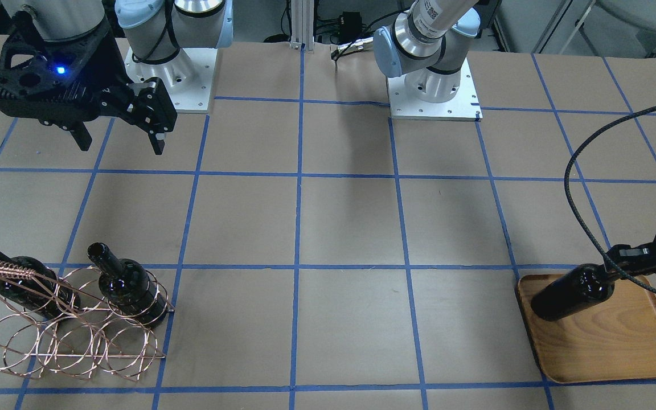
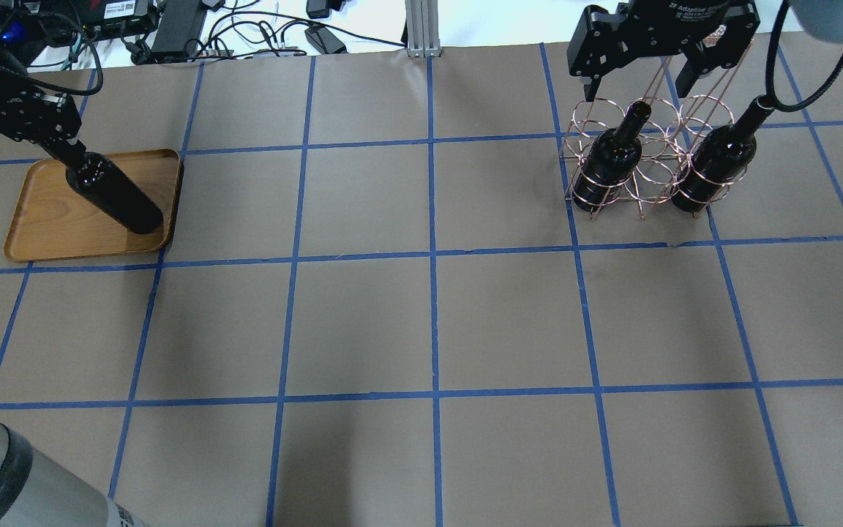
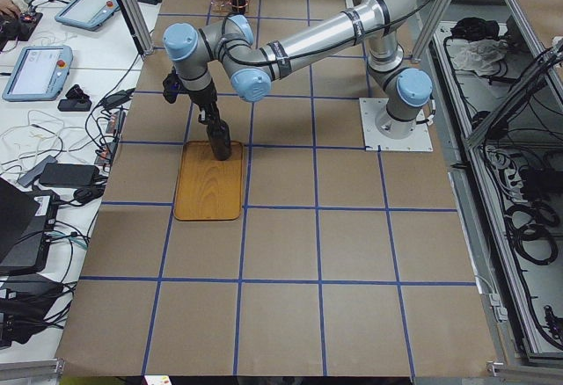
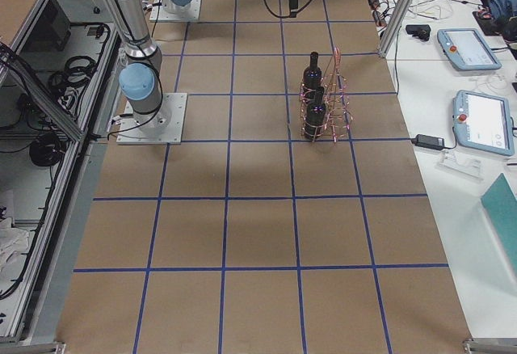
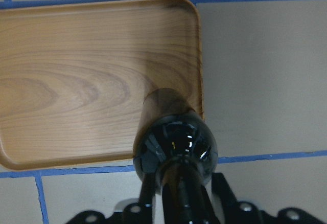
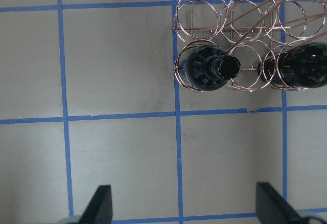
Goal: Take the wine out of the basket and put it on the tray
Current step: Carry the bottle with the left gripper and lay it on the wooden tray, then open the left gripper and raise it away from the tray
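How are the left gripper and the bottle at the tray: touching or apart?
Touching. The left wrist view shows the left gripper opening around the neck of the bottle.

The table (image 2: 436, 322) is covered in brown paper, marked into large squares by blue tape lines (image 2: 432, 252). In the overhead view a silver metal post (image 2: 417, 25) stands at the middle of the far edge, with a black power brick (image 2: 180, 22) and tangled cables (image 2: 260, 33) to its left. Seen from the left end, a white bench (image 3: 53, 139) on the left holds a grey tablet (image 3: 35, 70), a second tablet (image 3: 88, 7) farther off, and a dark laptop (image 3: 18, 227) nearer. A person's hand (image 3: 9, 3) shows at the far left corner.
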You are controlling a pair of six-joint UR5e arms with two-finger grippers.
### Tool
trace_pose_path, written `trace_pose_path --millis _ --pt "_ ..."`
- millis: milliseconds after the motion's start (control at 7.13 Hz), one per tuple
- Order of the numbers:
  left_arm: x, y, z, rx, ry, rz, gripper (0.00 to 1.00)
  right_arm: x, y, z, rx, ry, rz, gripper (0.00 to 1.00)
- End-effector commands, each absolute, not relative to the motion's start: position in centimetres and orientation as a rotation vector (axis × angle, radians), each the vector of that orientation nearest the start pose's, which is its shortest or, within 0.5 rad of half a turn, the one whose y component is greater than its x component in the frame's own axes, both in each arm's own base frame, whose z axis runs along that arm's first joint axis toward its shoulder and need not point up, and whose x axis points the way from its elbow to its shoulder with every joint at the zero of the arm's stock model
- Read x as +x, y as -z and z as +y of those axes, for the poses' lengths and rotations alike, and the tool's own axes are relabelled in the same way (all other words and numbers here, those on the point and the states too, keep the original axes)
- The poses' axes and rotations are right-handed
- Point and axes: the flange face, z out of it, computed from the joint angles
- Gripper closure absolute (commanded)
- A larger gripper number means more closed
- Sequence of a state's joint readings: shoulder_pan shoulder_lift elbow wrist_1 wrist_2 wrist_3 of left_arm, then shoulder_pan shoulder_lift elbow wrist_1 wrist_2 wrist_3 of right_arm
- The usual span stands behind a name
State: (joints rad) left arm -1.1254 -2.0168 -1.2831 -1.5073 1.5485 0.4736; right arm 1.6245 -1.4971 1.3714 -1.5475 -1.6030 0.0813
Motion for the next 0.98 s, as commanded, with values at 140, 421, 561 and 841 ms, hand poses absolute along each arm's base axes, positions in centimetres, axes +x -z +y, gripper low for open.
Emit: trace_pose_path --millis 140,421,561,841 --pt "16.1 -40.7 -63.9 0.018 -0.068 3.193 0.0 15.8 -54.7 -52.2 0.046 0.163 3.162 0.0" --pt "12.6 -46.4 -60.6 0.05 -0.061 3.196 0.0 15.7 -54.7 -52.2 0.049 0.164 3.164 0.0" --pt "6.7 -49.0 -60.1 0.128 -0.001 3.187 0.0 15.7 -54.7 -52.2 0.046 0.163 3.164 0.0" --pt "-6.1 -51.1 -57.4 0.225 0.021 3.145 0.0 15.7 -54.7 -52.2 0.049 0.164 3.164 0.0"
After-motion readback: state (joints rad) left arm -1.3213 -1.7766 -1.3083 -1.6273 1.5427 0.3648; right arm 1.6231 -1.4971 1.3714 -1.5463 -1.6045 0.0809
